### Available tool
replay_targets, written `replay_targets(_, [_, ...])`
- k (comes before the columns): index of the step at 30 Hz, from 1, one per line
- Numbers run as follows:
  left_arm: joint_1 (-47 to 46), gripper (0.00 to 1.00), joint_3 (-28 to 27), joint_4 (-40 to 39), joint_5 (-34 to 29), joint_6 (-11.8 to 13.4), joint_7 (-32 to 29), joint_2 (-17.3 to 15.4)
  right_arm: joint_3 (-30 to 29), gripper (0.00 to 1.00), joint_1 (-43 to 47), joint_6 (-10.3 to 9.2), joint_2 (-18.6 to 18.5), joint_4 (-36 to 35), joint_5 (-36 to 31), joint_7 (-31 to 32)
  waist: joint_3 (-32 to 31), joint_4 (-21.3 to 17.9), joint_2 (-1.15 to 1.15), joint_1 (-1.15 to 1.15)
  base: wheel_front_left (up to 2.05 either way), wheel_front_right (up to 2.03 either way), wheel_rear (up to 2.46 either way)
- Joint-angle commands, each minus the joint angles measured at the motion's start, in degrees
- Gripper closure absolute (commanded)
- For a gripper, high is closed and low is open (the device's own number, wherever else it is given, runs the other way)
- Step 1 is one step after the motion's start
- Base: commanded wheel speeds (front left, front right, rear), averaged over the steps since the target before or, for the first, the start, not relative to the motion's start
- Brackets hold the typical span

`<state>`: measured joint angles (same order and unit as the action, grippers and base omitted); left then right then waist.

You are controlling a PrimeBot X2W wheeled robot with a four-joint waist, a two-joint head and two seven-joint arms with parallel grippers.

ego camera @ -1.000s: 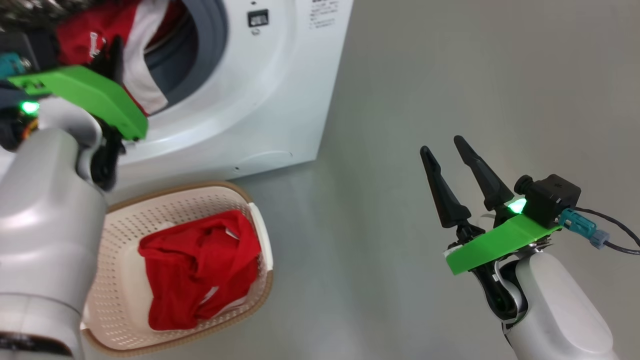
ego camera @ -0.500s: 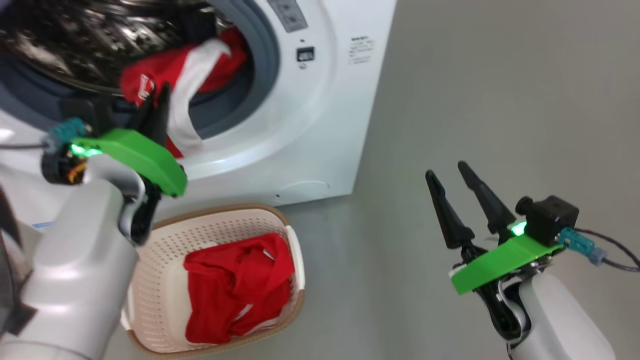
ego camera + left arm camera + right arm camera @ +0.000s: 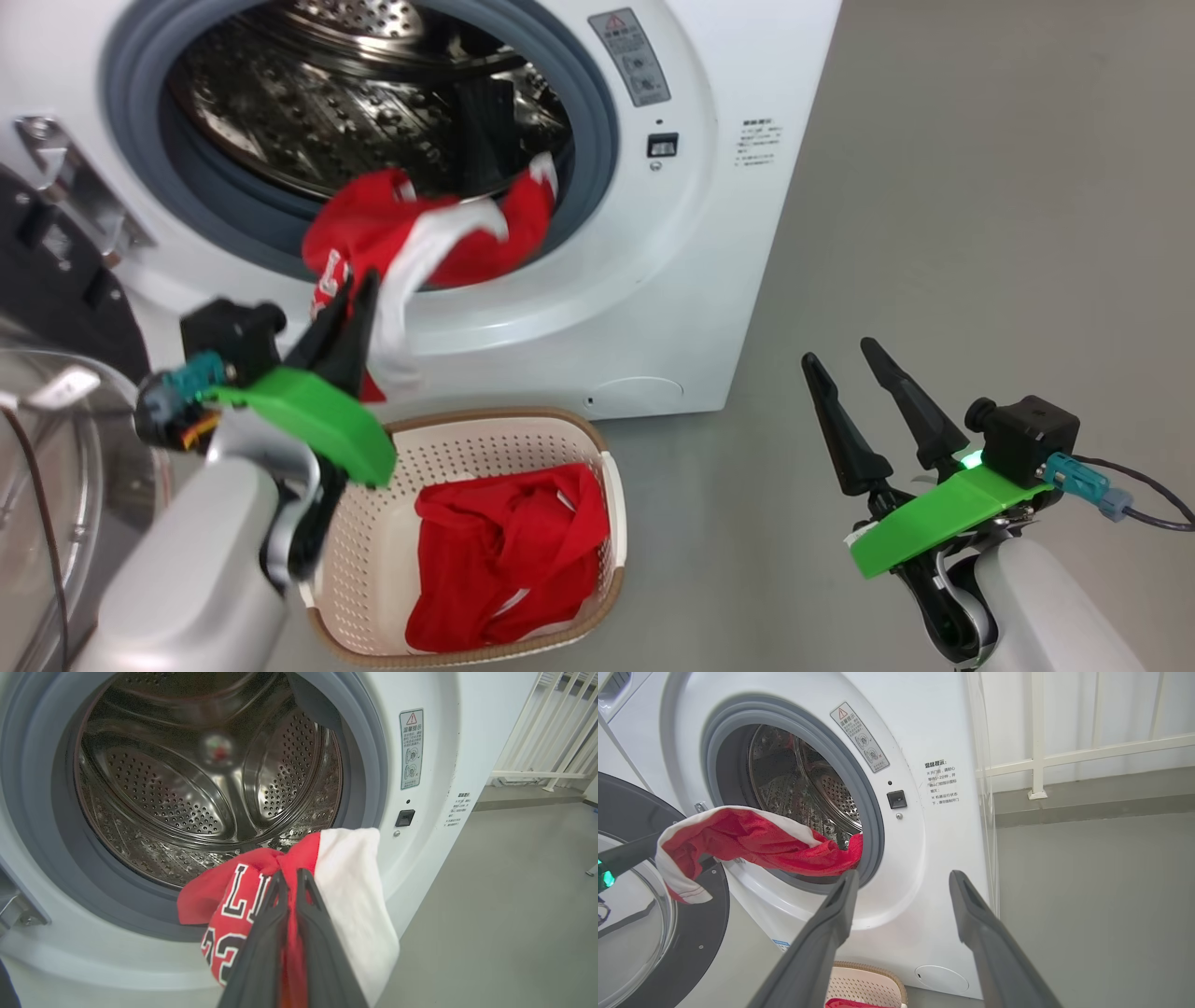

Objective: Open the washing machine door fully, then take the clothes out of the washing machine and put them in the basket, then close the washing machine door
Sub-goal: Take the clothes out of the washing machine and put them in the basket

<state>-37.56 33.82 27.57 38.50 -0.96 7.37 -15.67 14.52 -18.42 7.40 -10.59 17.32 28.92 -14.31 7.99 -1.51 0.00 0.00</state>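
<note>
While tight on the clothes (image 3: 373, 224) at the washing machine (image 3: 709, 233) mouth, left fingers (image 3: 261, 952) between door (image 3: 707, 933) and basket (image 3: 467, 453); right fingers (image 3: 840, 429) apart.

Grey label (image 3: 411, 749) with red warning triangle on the washing machine (image 3: 934, 868), just right of the drum opening (image 3: 205, 779), black notice (image 3: 941, 783) headed 温馨提示 further right, white "L" and "2" on the red jersey (image 3: 224, 905) below the opening
</note>
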Motion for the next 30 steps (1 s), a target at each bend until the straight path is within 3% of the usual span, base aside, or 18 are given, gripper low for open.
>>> replay_targets(1, [0.4,1.00,-1.6,-3.4,0.0,1.0,-0.2,-2.5,1.4,0.00,0.4,0.09,0.0,-1.3,0.6,-0.7,-0.8,0.8,0.00,0.00,0.00,0.00,0.00])
replay_targets(16, [12.8,1.00,-2.9,-30.7,-3.8,12.3,-1.0,-9.0,0.7,0.00,1.5,0.09,-0.6,-1.6,0.6,-0.7,-0.7,1.3,0.00,0.00,0.00,0.00,0.00])
replay_targets(30, [14.8,1.00,-2.5,-38.7,-5.5,15.4,-2.4,-10.6,1.3,0.00,1.4,0.09,-0.8,-1.4,0.7,-0.7,-0.8,1.2,0.00,0.00,0.00,0.00,0.00])
